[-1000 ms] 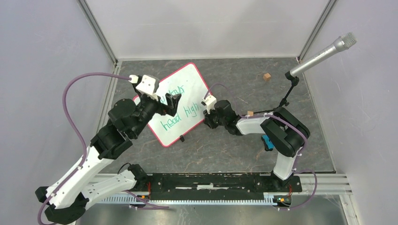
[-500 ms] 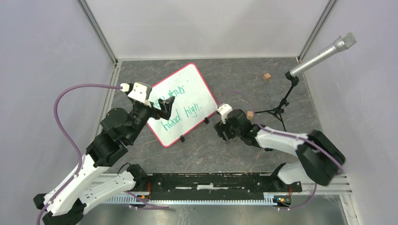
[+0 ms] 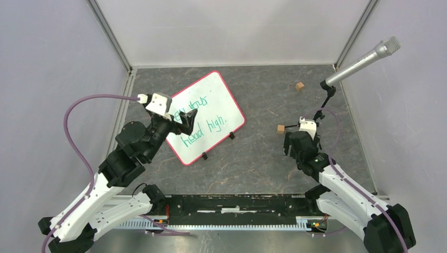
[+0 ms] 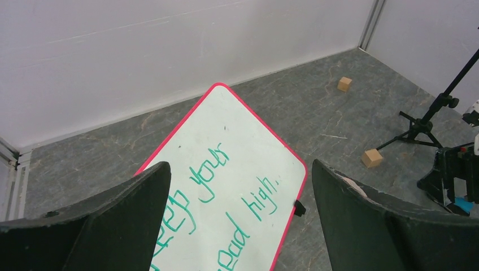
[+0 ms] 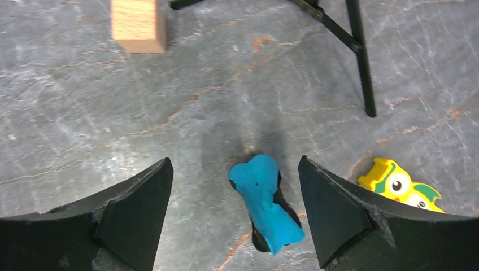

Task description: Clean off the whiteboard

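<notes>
While the left pincer (image 4: 239, 169) hovers wide open over the whiteboard (image 4: 237, 127), the right pincer (image 5: 234, 164), also open, should drop squarely astride the blue eraser (image 5: 262, 197), then close firmly.

A microphone stand (image 4: 444, 100) and wooden block (image 4: 372, 157) crowd floor right of the whiteboard (image 3: 211, 100).

Whiteboard (image 3: 211, 100) on table (image 3: 263, 158), left of microphone stand (image 4: 446, 100)

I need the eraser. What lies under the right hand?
A blue piece lies on the table between the right hand's open fingers. A yellow owl beside it is partly covered by one finger.
</notes>
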Robot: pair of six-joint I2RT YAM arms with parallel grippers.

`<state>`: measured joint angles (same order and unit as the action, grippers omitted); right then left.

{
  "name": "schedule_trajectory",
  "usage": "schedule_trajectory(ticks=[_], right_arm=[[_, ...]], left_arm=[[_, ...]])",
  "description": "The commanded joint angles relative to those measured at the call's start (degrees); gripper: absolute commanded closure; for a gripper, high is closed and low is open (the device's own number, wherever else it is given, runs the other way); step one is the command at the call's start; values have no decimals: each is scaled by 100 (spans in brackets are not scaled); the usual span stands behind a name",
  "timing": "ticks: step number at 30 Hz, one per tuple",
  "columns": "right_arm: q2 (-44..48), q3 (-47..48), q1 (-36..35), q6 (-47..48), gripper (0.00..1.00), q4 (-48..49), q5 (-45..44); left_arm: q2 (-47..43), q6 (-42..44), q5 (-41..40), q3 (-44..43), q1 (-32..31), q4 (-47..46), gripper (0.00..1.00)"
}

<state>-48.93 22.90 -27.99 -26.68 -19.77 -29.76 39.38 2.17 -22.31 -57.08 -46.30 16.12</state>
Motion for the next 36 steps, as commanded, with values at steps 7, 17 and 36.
schedule_trajectory(ticks=[7, 17, 36], right_arm=[[107, -406, 979, -164, 12, -253, 682], [370, -559, 1023, -243, 29, -221, 1656], [59, -346, 883, -162, 46, -310, 897]], left_arm=[[52, 173, -56, 42, -1, -250, 0], [152, 125, 59, 47, -1, -250, 0], [305, 77, 165, 57, -1, -243, 0]])
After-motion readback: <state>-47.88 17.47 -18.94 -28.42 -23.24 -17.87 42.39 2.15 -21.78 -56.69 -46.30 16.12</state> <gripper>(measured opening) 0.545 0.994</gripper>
